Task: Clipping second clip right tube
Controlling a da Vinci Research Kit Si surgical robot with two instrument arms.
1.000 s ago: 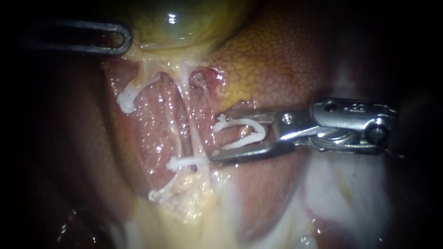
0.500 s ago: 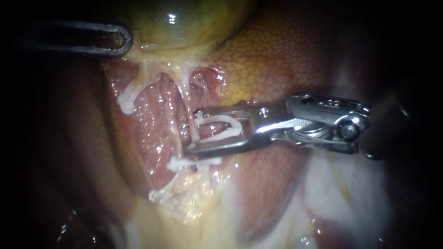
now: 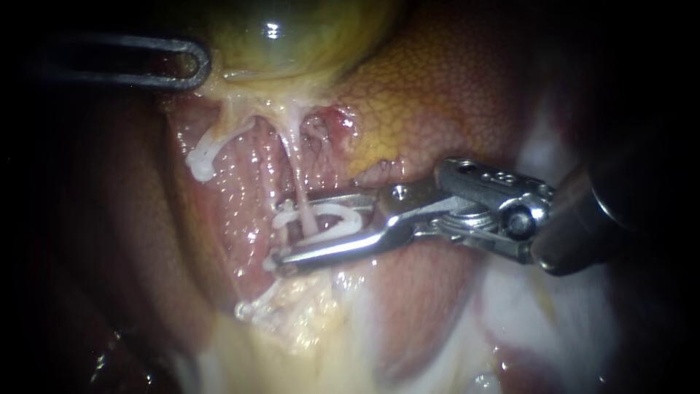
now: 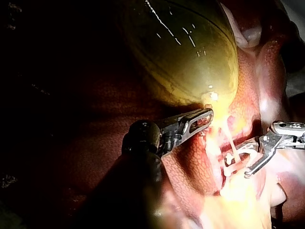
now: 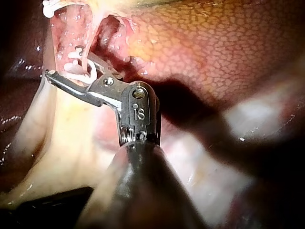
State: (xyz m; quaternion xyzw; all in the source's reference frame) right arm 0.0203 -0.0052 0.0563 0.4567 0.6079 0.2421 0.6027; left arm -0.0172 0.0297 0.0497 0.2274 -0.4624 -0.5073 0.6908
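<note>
My right instrument (image 3: 286,230) comes in from the right. Its jaws stand apart and carry an open white clip (image 3: 332,219). The right tube (image 3: 297,182), a thin pale strand, runs down into the clip's mouth between the jaws. Another white clip (image 3: 271,260) sits on the tube just under the lower jaw, partly covered. The right wrist view shows the same jaws (image 5: 71,64) around the clip (image 5: 76,67). My left instrument (image 3: 193,64) holds the tissue at the base of the yellow-green gallbladder (image 3: 292,36), jaws together on it (image 4: 205,117).
A white clip (image 3: 200,157) sits on the left tube, and more white material (image 3: 244,310) lies lower down. Mottled liver (image 3: 452,95) lies above the right instrument's shaft. Pale white tissue (image 3: 525,306) lies below it.
My right instrument has moved left and slightly down, bringing the open clip over the right tube; its lower jaw now covers part of the lower clip. The left instrument has stayed put.
</note>
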